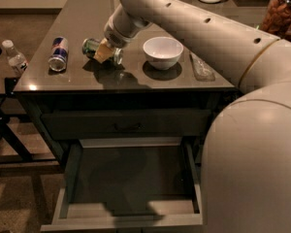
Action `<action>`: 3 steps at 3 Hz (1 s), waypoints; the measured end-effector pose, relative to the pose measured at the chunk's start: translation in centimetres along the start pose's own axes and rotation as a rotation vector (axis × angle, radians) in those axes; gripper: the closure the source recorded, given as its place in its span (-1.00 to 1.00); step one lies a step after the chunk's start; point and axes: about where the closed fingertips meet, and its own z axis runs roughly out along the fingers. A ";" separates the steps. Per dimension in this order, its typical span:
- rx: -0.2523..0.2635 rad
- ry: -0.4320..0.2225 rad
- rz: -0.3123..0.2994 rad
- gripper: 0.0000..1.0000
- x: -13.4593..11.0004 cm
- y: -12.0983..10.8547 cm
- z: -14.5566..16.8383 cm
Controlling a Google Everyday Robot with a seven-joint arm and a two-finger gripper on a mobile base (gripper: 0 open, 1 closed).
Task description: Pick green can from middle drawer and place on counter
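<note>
The green can [90,46] lies on its side at the counter's [87,13] front left, low over its own shadow or resting on the surface. My gripper [105,53] is at the can, shut across its middle, with the arm reaching in from the upper right. The tan fingers [102,55] hide the can's centre; its silver ends show on both sides. The middle drawer [126,220] is pulled open below the counter, and its flat dark bottom is bare.
A blue-and-silver can [58,54] lies left of the green can. A white bowl [163,51] sits to its right, then a clear packet [202,67]. A water bottle [14,57] stands off the counter's left edge. The upper drawer [126,125] is closed. A jar [281,13] is at the back right.
</note>
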 end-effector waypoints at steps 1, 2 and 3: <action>-0.031 0.005 -0.006 1.00 0.8 0.5 0.9; -0.048 -0.008 -0.013 1.00 1.0 0.8 1.3; -0.048 -0.008 -0.013 0.62 1.0 0.8 1.3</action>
